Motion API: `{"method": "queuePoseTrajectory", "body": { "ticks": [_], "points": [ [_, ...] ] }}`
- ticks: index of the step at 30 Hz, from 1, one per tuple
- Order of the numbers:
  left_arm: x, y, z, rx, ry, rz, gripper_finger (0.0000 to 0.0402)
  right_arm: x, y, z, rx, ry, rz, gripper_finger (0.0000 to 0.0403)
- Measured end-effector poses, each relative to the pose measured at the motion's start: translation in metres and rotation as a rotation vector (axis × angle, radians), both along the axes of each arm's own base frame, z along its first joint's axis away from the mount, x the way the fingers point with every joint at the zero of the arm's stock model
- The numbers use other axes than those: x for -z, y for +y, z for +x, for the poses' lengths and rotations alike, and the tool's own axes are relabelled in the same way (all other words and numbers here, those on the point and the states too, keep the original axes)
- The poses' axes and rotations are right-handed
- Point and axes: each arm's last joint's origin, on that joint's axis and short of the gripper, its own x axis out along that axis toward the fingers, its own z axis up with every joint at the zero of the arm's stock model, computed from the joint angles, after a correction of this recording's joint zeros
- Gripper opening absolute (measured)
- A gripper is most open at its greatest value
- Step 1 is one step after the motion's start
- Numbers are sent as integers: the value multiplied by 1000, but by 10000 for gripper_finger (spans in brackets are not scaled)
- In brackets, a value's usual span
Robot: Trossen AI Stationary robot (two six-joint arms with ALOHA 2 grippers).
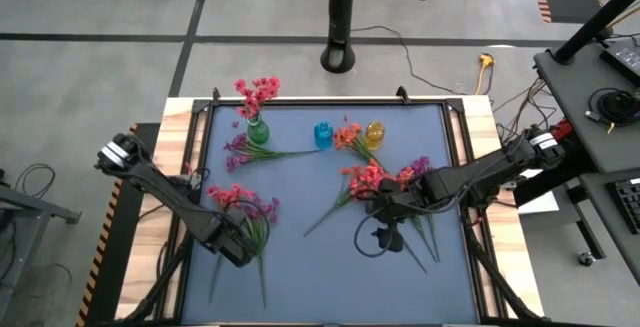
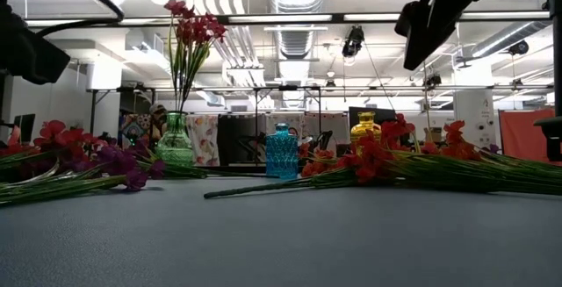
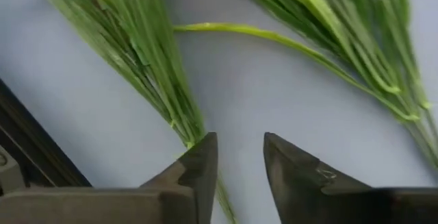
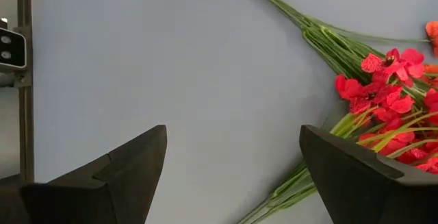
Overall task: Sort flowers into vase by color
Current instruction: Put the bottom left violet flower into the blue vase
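Fingers (image 3: 198,169) flank stems (image 3: 157,73), left gripper (image 3: 239,162) parted.

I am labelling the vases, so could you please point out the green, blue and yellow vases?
green vase (image 1: 257,132): high view, on its body.
blue vase (image 2: 282,153): low view, middle of its body.
yellow vase (image 1: 374,132): high view, on its body.

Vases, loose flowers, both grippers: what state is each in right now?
Green vase: upright, holds pink-red flowers.
Blue vase: upright, empty.
Yellow vase: upright, empty.
Loose flowers: lying flat on mat.
Left gripper: partly open, holds nothing.
Right gripper: wide open, empty.
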Motion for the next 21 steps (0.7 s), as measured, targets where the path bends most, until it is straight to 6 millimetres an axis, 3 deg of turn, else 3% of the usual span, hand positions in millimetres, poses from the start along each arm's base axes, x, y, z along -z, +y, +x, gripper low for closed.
{"method": "queuePoseTrajectory", "body": {
  "ticks": [8,21],
  "points": [
    [5,-1,0,-19,32,15,151,1,0,0,-23,1,-13,325],
    [6,-9,10,11,-55,-74,155,0,0,0,-33,-7,-17,325]
  ]
}}
